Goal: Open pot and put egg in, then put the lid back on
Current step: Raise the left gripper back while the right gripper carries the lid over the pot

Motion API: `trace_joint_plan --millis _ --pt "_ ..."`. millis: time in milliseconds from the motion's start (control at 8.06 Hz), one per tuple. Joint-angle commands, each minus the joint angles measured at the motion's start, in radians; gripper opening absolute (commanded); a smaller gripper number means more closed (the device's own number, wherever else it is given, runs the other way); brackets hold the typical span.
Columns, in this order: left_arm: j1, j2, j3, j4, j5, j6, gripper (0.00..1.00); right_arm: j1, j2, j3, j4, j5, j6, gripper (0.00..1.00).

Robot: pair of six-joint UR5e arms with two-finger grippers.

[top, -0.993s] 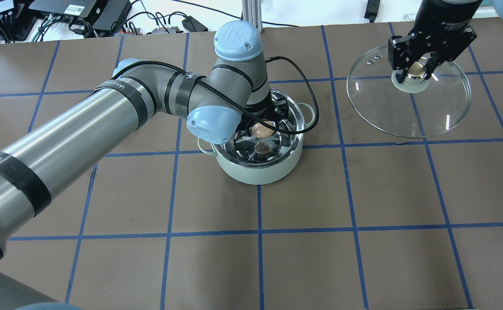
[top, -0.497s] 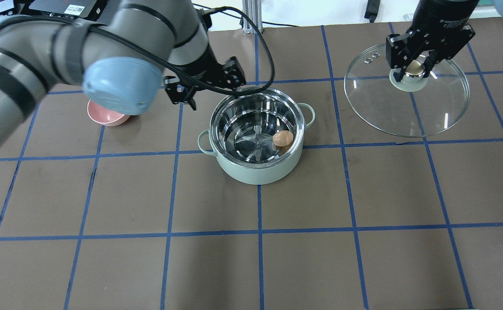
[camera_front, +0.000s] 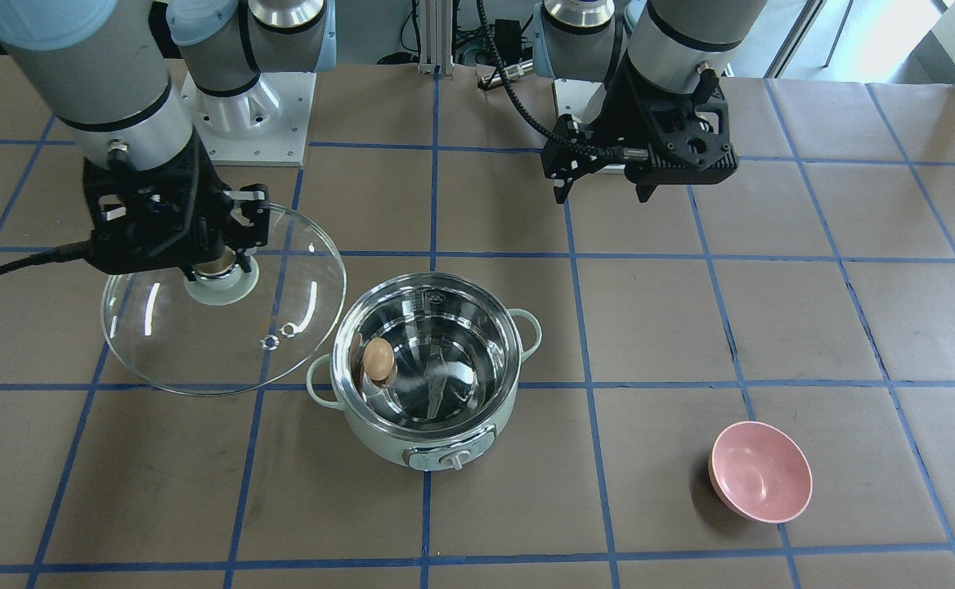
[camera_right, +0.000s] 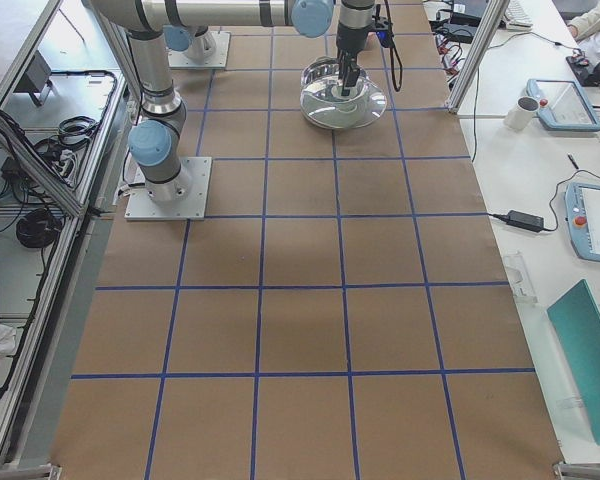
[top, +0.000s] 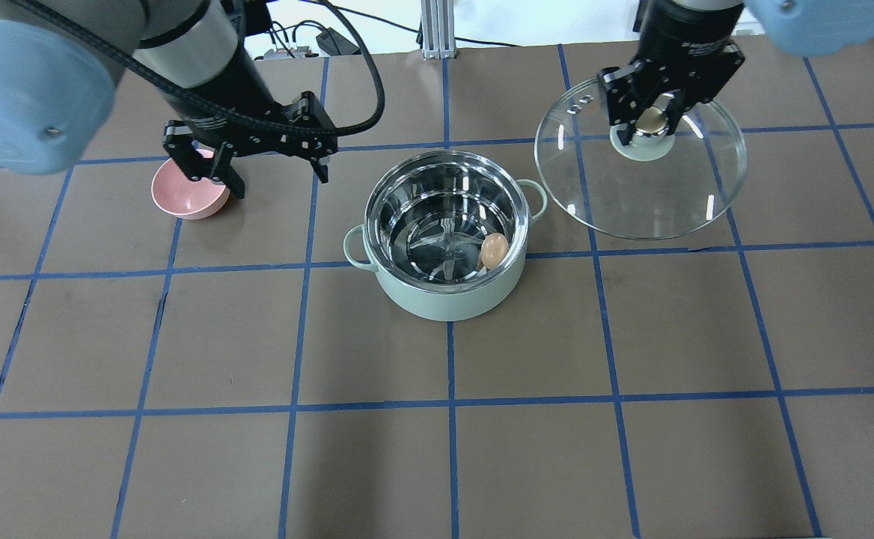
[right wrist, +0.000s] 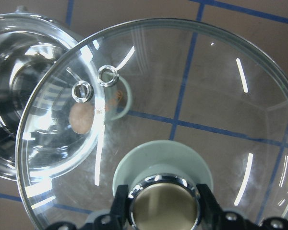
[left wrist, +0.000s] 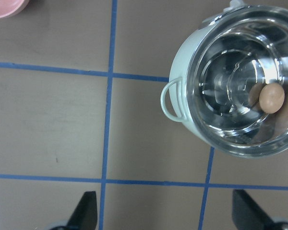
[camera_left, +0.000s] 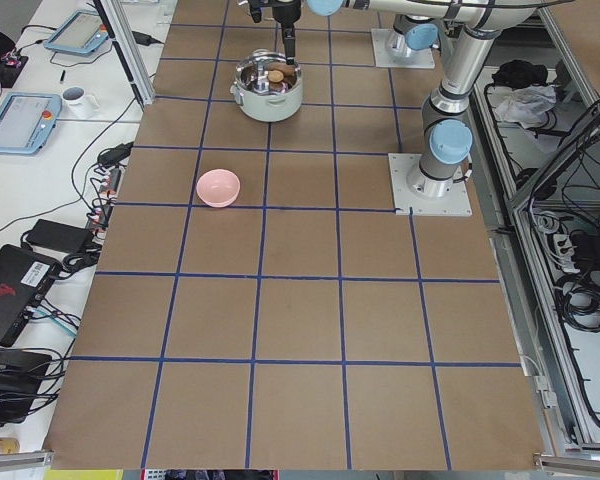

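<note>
The mint-green pot (top: 444,303) stands open at the table's middle, and also shows in the front view (camera_front: 379,433). The brown egg (top: 494,250) lies inside it against the steel wall, seen too in the front view (camera_front: 378,360) and left wrist view (left wrist: 271,97). My right gripper (top: 652,123) is shut on the tan knob (right wrist: 163,205) and holds the glass lid (top: 646,198) in the air, tilted, just right of the pot; in the right wrist view its edge overlaps the pot's rim. My left gripper (top: 278,176) is open and empty, raised left of the pot.
A pink bowl (top: 182,196) sits on the table left of the pot, partly under my left gripper, and shows in the front view (camera_front: 759,483). Blue tape lines grid the brown table. Cables and electronics lie past the far edge.
My left gripper let go of the egg, rose out of the pot and moved left. The egg rolled to the pot's right wall. My right gripper carried the lid left, toward the pot.
</note>
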Motion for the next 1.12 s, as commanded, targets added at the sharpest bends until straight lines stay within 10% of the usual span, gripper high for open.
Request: trace_joint_plan --millis 0,993 --pt "0.047 0.032 0.015 -0.07 0.046 0.18 1.0 0.145 0.063 -0.02 -0.052 0.031 0.111 0.04" --pt "0.059 0.032 0.033 0.019 0.128 0.261 1.0 0.298 0.254 -0.052 -0.215 0.064 0.259 0.08"
